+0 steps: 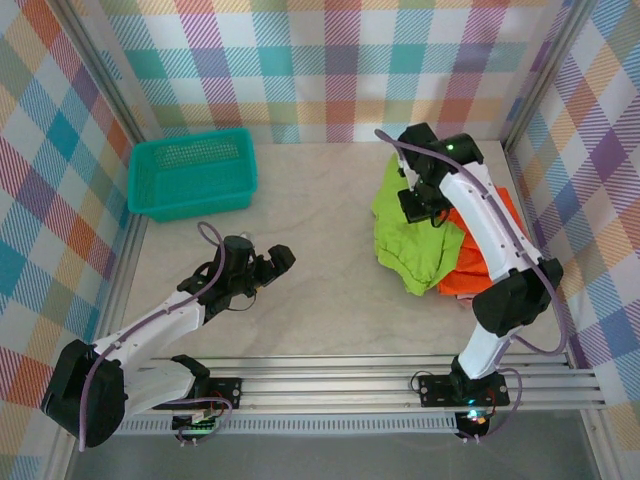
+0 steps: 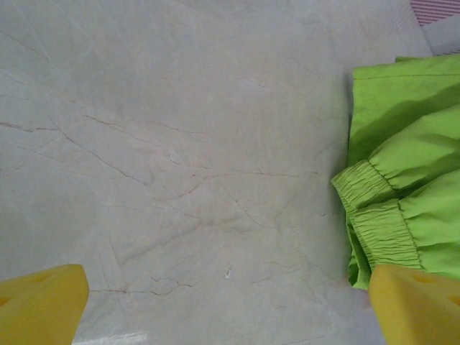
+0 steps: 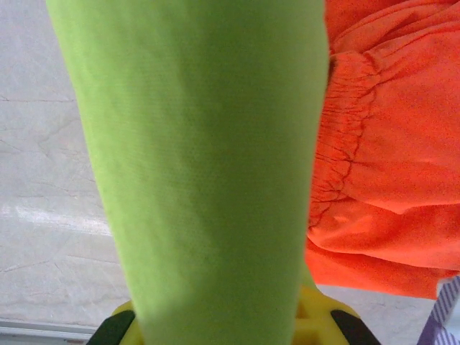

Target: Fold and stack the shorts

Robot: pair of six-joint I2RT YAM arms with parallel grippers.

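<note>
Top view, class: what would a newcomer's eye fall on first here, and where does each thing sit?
The bright green shorts stand out first, bunched at the right of the table with the right tool shut on them, next to the orange shorts. Then comes the teal basket in the far left corner. The left tool hangs open over bare table nearer the front.

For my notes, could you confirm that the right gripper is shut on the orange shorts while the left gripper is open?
Not quite: the right gripper is shut on the lime green shorts, as the right wrist view shows; the orange shorts lie alongside. The left gripper is open.
</note>
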